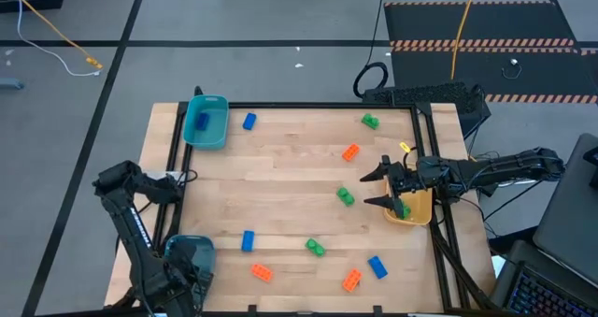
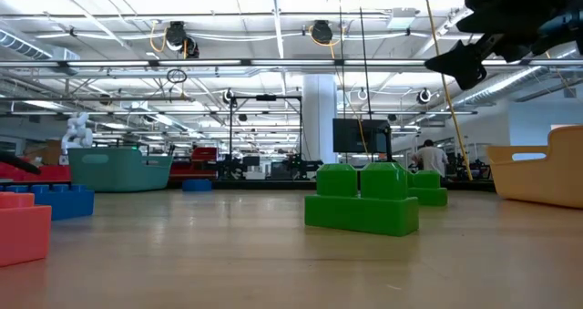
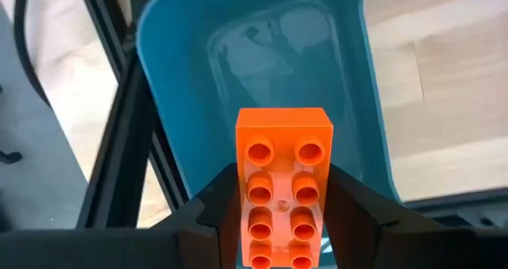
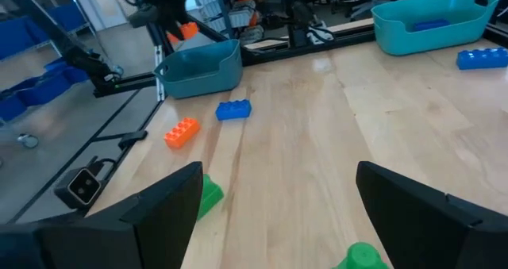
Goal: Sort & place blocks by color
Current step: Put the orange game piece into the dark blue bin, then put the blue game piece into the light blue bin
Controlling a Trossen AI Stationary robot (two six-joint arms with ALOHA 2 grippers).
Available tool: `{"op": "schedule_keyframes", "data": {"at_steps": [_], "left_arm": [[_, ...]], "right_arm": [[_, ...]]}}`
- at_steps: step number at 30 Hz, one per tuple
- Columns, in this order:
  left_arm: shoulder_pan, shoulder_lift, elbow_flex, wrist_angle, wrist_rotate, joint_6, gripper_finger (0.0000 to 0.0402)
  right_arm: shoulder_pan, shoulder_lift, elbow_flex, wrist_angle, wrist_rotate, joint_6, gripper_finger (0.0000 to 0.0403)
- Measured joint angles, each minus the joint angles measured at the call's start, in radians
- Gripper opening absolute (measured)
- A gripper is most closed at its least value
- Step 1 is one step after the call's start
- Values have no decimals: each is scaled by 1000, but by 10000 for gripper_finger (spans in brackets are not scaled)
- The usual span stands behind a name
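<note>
Blocks are seen scattered over the wooden table (image 1: pixel 290 167) in three colours. An orange block (image 3: pixel 283 186) is held clamped between the fingers of the left gripper (image 3: pixel 282 221), studs facing the wrist camera, above the empty teal bin (image 1: pixel 190 254) at the table's near left corner. In the high view this gripper (image 1: pixel 180 270) is seen over that bin.

A second teal bin (image 1: pixel 206 121) is placed at the far left corner; a blue block (image 1: pixel 202 122) lies inside it, and another blue block (image 1: pixel 249 122) lies just beside it on the table.

The right gripper (image 1: pixel 378 188) is held above the table near the yellow-orange bin (image 1: pixel 418 209) at the right edge, its fingers spread wide apart and holding nothing. A green block (image 1: pixel 404 208) is visible in that bin, partly hidden by the arm. Another green block (image 1: pixel 346 196) lies on the table close to the open fingers.

Further blocks noted on the table: green (image 1: pixel 370 122) at the far right, orange (image 1: pixel 350 152) toward the right of centre, blue (image 1: pixel 248 240) and green (image 1: pixel 315 248) in the near middle, orange (image 1: pixel 262 272), orange (image 1: pixel 351 280) and blue (image 1: pixel 377 266) along the near edge.

In the low view a green block (image 2: pixel 362 199) is seen near the middle, on the table, the right gripper (image 2: pixel 474 58) high above it.
</note>
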Motion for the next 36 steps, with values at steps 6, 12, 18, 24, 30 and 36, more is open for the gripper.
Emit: {"op": "schedule_keyframes", "data": {"at_steps": [6, 12, 18, 24, 30, 36], "left_arm": [[-1, 0, -7, 1, 3, 17, 135], [9, 0, -7, -3, 3, 44, 226], [26, 0, -7, -4, 2, 78, 338], [40, 0, -7, -6, 1, 81, 346], [139, 0, -7, 32, -14, 198, 299], [299, 1, -7, 142, -114, 507, 250]], "right_arm": [[21, 0, 0, 0, 0, 0, 325], [22, 0, 0, 0, 0, 0, 325], [22, 0, 0, 0, 1, -1, 325], [22, 0, 0, 0, 1, -1, 325], [22, 0, 0, 0, 1, -4, 325], [22, 0, 0, 0, 1, -4, 325]]}}
